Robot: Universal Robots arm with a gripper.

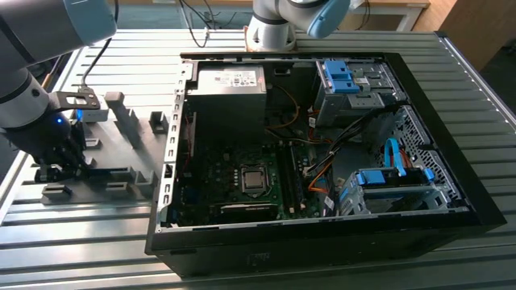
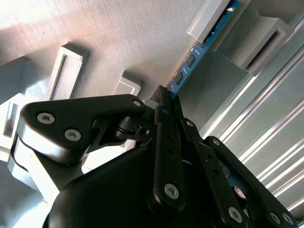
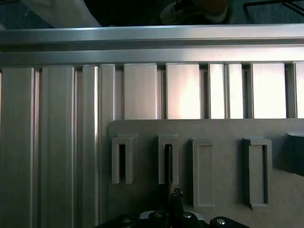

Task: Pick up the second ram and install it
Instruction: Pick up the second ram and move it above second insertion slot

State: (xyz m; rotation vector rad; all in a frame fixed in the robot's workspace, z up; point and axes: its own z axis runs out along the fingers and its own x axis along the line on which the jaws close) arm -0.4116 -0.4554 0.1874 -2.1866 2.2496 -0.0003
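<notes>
Closed in narrow, the gripper (image 2: 164, 95) is seen with its two fingers pressed on the second ram (image 2: 189, 59). The stick is pinched by its flat faces, part way along its length.

The stick is judged to be very light and stiff. It is also thin and easy to break, so it should not be bent or twisted. Its faces look smooth, so a firm squeeze is needed or it may slip. A hold near the middle is judged best, so that neither end tips down.

The stick is long, thin and blue. A row of small black chips can be seen along its face.

It is stood on its edge in the grey holder (image 2: 118, 28). Its far end is held in one of the slotted posts, so it has not been lifted out yet.

Farther off, the holder is seen to lie on the ribbed metal table (image 1: 96, 254), at the exterior view's left. To the exterior view's right the open computer case (image 1: 322, 241) is laid on its side. The dark green motherboard (image 1: 234, 175) is seen inside it.
</notes>
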